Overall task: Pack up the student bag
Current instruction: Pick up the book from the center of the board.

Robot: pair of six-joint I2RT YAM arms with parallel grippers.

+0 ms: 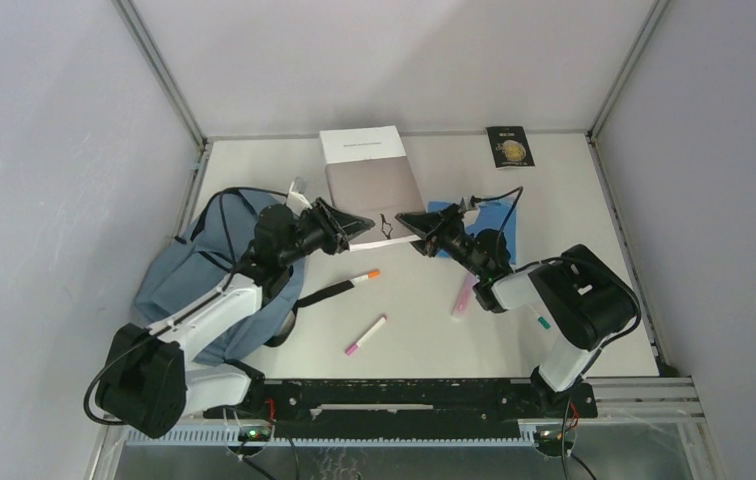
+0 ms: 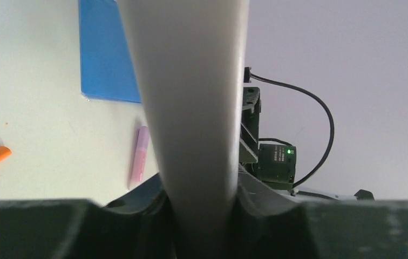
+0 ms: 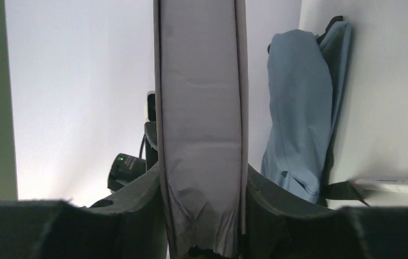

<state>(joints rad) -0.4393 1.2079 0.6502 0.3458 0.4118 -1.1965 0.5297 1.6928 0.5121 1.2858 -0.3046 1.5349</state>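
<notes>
The student bag (image 1: 186, 282) is a soft blue-grey backpack lying at the left of the table under my left arm; it also appears in the right wrist view (image 3: 298, 108). A thick book with a grey-brown cover (image 1: 375, 186) is held up above the middle of the table. My left gripper (image 1: 362, 229) is shut on the book's near left corner, and its pale edge (image 2: 191, 97) fills the gap between the jaws. My right gripper (image 1: 408, 221) is closing on the near right corner, its jaws at both faces of the grey page block (image 3: 201, 124).
The far end of the book's cover is white. A bright blue folder (image 1: 482, 226) lies under my right arm. An orange-capped marker (image 1: 365, 277), a pink-tipped white marker (image 1: 365, 335) and a pink marker (image 1: 464, 296) lie in front. A black card (image 1: 509, 146) is at back right.
</notes>
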